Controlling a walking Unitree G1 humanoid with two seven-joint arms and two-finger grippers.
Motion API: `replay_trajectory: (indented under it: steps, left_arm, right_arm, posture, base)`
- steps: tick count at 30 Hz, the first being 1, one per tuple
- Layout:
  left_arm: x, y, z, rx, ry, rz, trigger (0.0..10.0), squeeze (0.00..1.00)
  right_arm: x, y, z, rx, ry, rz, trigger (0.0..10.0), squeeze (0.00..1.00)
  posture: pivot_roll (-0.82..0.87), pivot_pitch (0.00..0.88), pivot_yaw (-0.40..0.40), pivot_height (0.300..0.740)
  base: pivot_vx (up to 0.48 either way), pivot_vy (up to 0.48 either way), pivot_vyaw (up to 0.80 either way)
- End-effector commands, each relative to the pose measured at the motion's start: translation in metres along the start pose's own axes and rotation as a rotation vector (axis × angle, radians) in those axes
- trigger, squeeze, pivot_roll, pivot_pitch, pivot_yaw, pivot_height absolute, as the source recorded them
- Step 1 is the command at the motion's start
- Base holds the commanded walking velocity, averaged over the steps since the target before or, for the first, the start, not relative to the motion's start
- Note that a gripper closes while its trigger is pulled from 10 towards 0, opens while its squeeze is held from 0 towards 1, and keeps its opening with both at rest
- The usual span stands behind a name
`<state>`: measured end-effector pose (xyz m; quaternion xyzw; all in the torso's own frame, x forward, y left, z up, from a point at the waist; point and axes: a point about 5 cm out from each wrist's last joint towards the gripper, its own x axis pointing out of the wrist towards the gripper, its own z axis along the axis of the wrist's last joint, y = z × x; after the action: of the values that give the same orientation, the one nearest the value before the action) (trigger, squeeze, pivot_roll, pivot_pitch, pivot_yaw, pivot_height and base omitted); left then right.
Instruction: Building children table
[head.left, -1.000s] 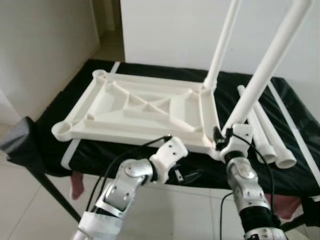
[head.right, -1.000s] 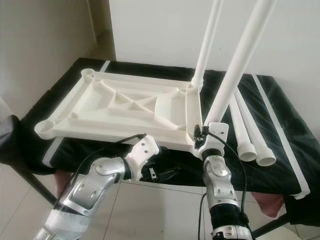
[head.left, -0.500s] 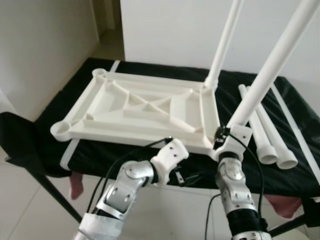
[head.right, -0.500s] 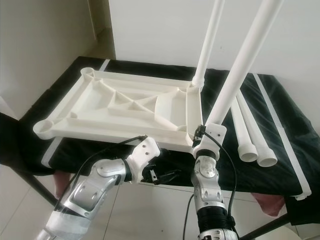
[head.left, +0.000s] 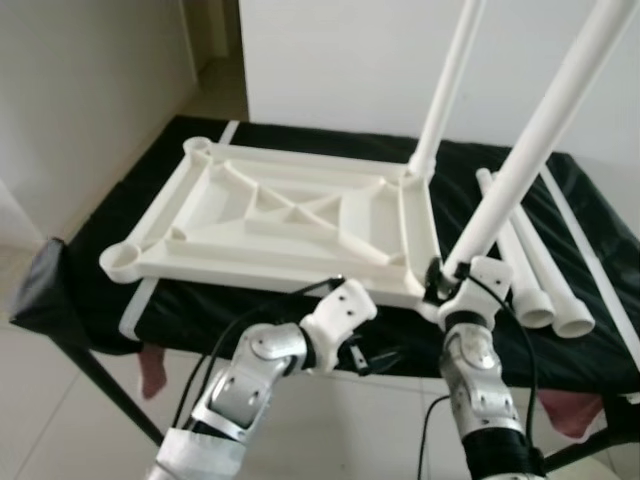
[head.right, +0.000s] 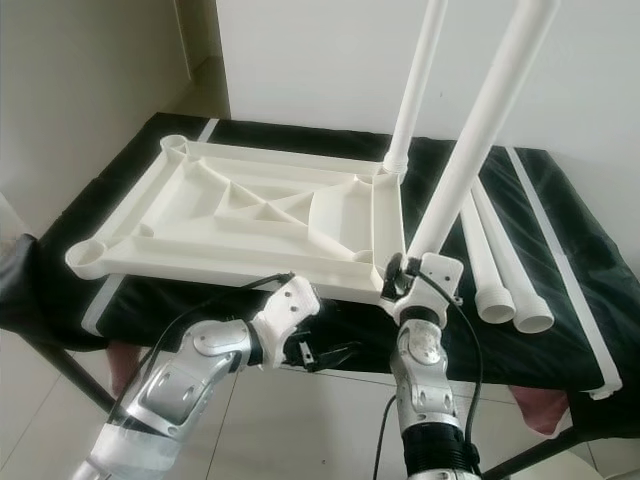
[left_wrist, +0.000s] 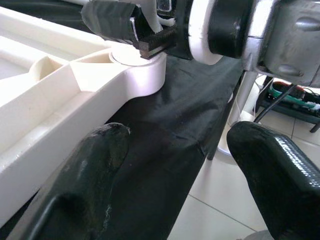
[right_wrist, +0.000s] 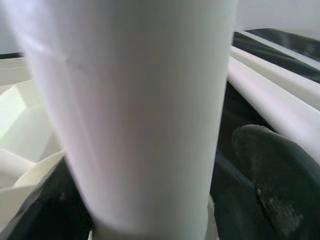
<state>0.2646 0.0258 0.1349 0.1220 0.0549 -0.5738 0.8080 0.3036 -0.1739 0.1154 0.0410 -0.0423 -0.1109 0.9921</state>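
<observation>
— White walls and pale floor tiles surround a low stand draped in black cloth (head.left: 300, 310). What lies on it?

— An upturned white plastic tabletop (head.left: 280, 225), underside showing: a raised rim, diagonal ribs crossing in the middle, and a round socket at each corner. It covers the stand's middle and its 9 o'clock half.

— Any legs fitted?

— Two. One white tubular leg (head.left: 447, 95) stands upright in the corner socket at about 1 o'clock of the tabletop. A second leg (head.left: 530, 150) rises from the near corner socket at about 4 o'clock, leaning slightly to the right. Both run out of the top of the head views.

— And the remaining ones?

— Two loose legs (head.left: 535, 275) lie side by side on the cloth at 3 o'clock of the tabletop, touching along their length, open ends toward the robot.

— Where are the grippers?

— The right gripper (head.right: 400, 272) is at the base of the near leg, just above its socket; the right wrist view shows a black finger on either side of the tube, open around it. The left gripper (left_wrist: 175, 150) hangs below the tabletop's near edge, at 6 o'clock, its black fingers (left_wrist: 95, 155) spread apart with nothing between them, pointing toward the same corner socket.
</observation>
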Motion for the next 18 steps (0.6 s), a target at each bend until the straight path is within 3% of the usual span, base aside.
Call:
replay_trajectory:
  steps: [1,9,18]
  left_arm:
    - [-0.001,0.002,0.0,-0.002,0.007,0.068,10.0,0.0]
    - [0.001,0.002,0.002,0.008,0.0,0.049,10.0,0.0]
    - [0.0,0.003,0.007,0.035,-0.043,0.04,10.0,0.0]
  right_arm:
    - [-0.004,-0.002,-0.003,0.001,0.019,0.071,10.0,0.0]
    - [0.004,-0.016,0.003,-0.069,-0.007,0.225,10.0,0.0]
    - [0.013,-0.014,0.005,-0.136,0.017,0.442,10.0,0.0]
  posture:
    - [0.01,0.0,-0.044,0.74]
    - [0.0,0.0,-0.028,0.74]
    - [-0.01,0.0,-0.02,0.74]
  base:
    - [0.0,0.0,0.0]
    - [0.0,0.0,0.0]
    - [0.0,0.0,0.0]
